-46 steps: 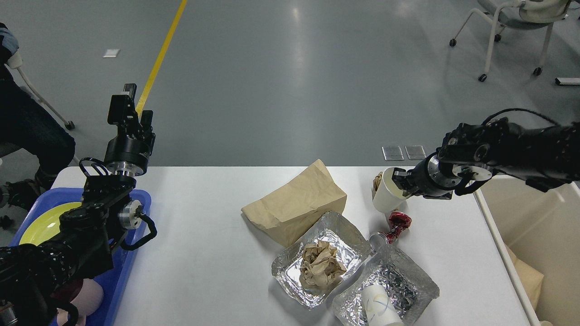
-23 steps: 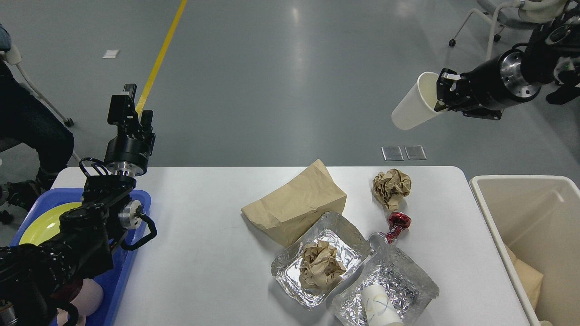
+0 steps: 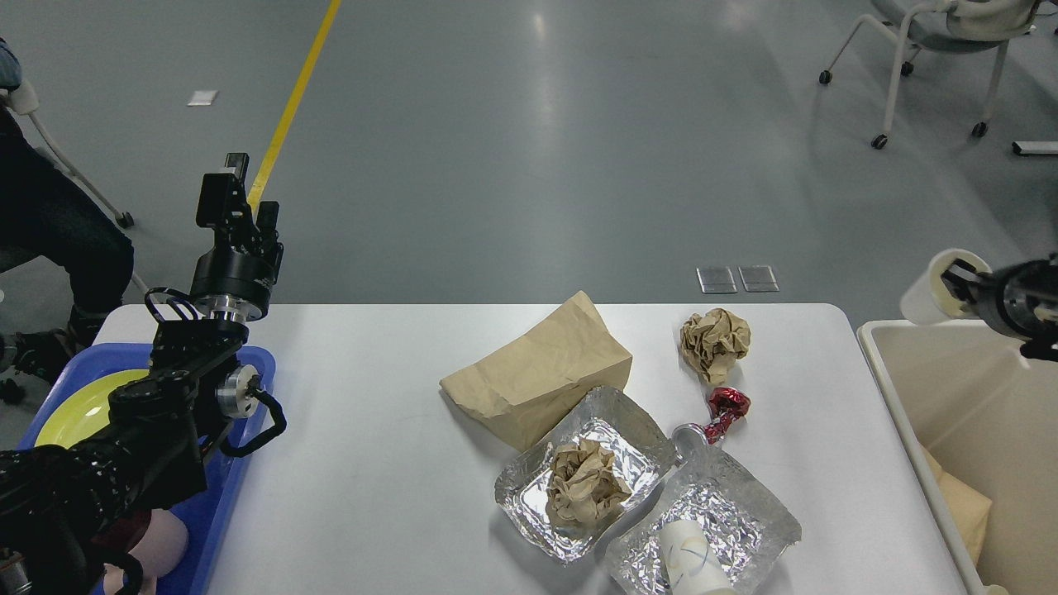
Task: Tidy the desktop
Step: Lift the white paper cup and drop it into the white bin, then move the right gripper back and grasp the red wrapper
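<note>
Right gripper (image 3: 950,281) holds white cup (image 3: 926,291) over beige bin (image 3: 876,364); no legible txt.

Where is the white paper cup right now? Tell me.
In the head view the white paper cup is at the far right, held off the desktop in the right claw, above the beige bin's far rim.

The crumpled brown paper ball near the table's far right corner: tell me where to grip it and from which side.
Grip the crumpled paper ball across its middle, coming straight down from above. It sits free on the desktop, apart from the red wrapper, and its soft creases should give under the fingers.
</note>
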